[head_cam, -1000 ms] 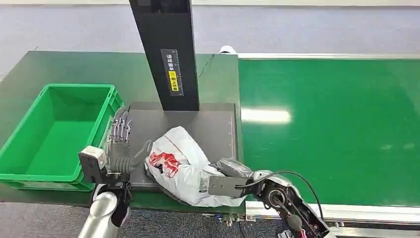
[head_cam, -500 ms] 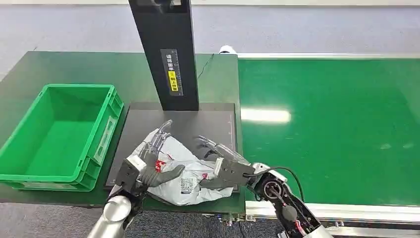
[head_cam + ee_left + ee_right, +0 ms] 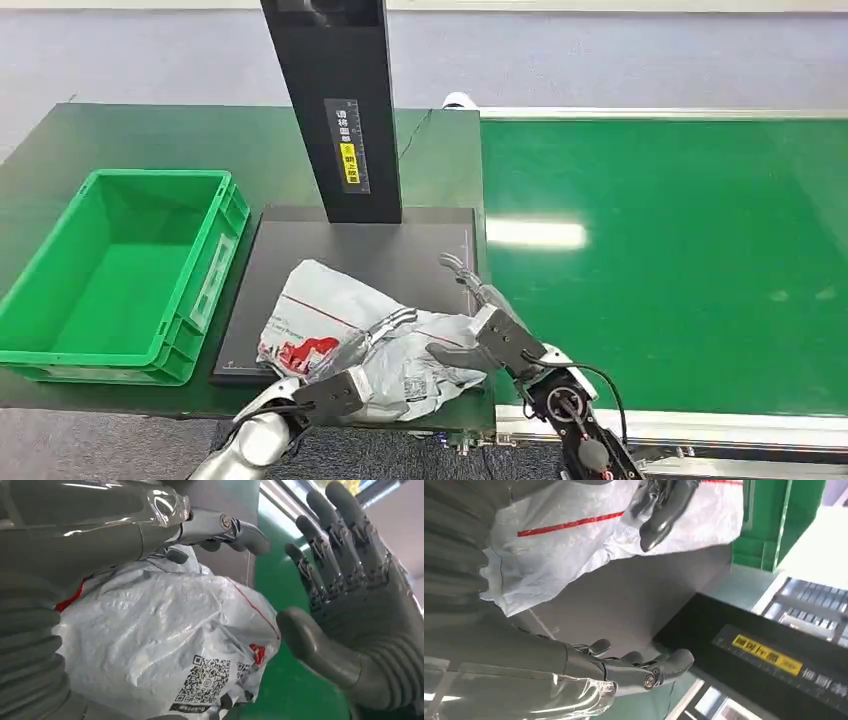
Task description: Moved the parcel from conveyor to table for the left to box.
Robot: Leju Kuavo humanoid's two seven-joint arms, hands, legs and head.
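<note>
Grey floor [image 3: 600, 60] (glossy) beyond a black post [image 3: 340, 110]

A crumpled white parcel [image 3: 340, 325] lies on the dark mat [image 3: 400, 255], the left robot hand [image 3: 350, 375] upon it, the right robot hand [image 3: 490, 325] open beside it.

Your parcel [image 3: 350, 320] sits on the dark pad [image 3: 400, 255], left hand [image 3: 345, 380] over its near edge, right hand [image 3: 480, 320] open just beside it. The black post [image 3: 335, 100] blocks the far side of the pad. Towards the green crate [image 3: 110, 270], you've got bare pad and an open top. The conveyor belt [image 3: 680, 250] on your right lies open.
</note>
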